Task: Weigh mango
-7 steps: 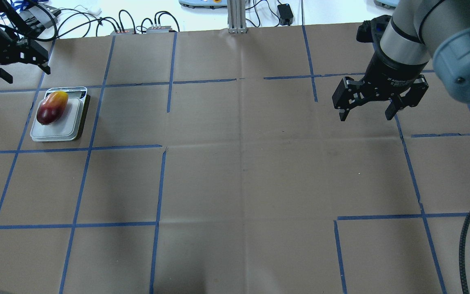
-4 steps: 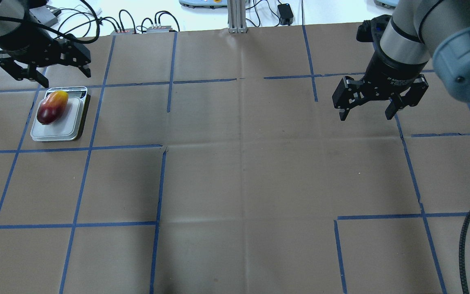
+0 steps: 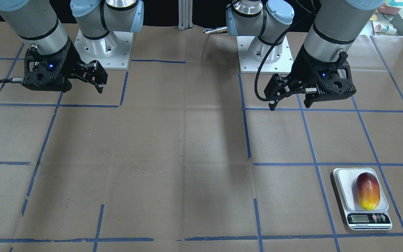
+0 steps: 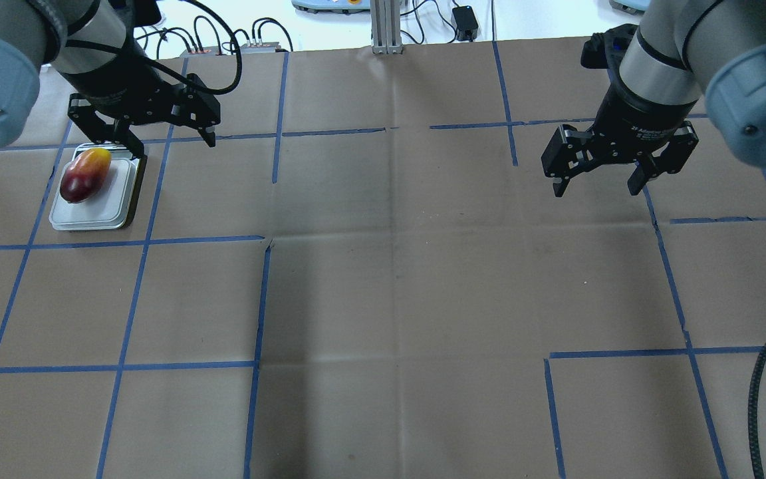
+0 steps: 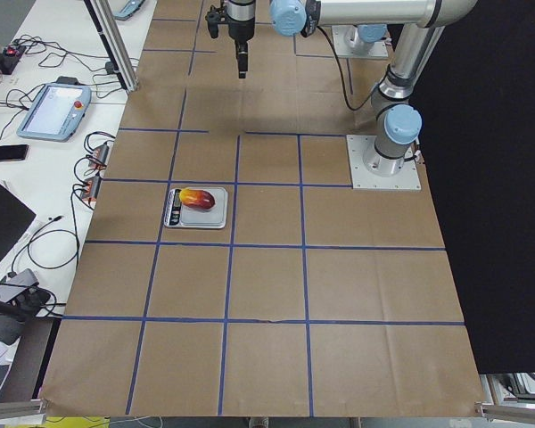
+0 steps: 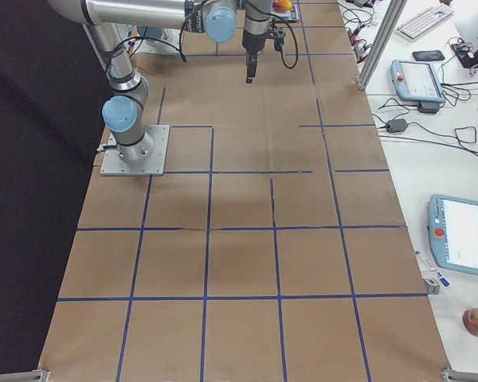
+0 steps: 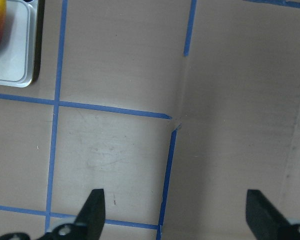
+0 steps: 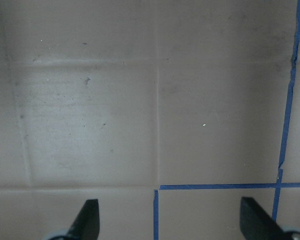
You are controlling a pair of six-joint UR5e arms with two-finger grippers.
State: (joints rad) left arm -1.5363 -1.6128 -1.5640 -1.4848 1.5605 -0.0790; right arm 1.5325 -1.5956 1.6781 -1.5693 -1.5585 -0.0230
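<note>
The mango (image 4: 85, 175), dark red fading to yellow, lies on the white platform of the scale (image 4: 90, 219) at the far left of the table. It also shows in the front view (image 3: 367, 190), on the scale (image 3: 341, 189) above its display, and in the left side view (image 5: 197, 199). My left gripper (image 4: 175, 148) is open and empty, raised above the table just right of the scale's far corner. Its wrist view shows the open gripper (image 7: 176, 212), with the scale (image 7: 15, 55) at the top left. My right gripper (image 4: 596, 191) is open and empty at the far right, over bare paper (image 8: 171, 217).
Brown paper with a blue tape grid (image 4: 260, 299) covers the table. Small boxes with cables (image 4: 250, 46) and an aluminium post (image 4: 386, 26) stand at the far edge. A black cable (image 4: 759, 399) hangs at the near right.
My left arm has swung right from the far-left edge to beside the scale's far right corner, still open. The mango, the scale and the right arm have not moved.
</note>
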